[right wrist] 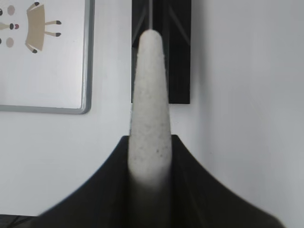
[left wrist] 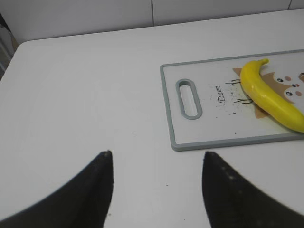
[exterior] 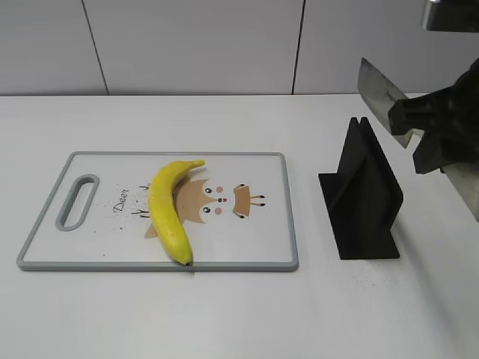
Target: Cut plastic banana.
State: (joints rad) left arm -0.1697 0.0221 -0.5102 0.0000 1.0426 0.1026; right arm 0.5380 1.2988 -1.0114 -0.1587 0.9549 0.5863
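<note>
Bright yellow curved plastic banana [exterior: 169, 210] lay uncut on grey-rimmed white cutting board [exterior: 284, 217]. Right end effector [exterior: 419, 131] grasped grey-bladed cleaver [exterior: 382, 93], aloft; left end effector [left wrist: 156, 164] released, idle. Cutting remained.

White tabletop [exterior: 224, 314], pale grey panelled wall [exterior: 194, 45] behind with dark vertical seams, even soft light
</note>
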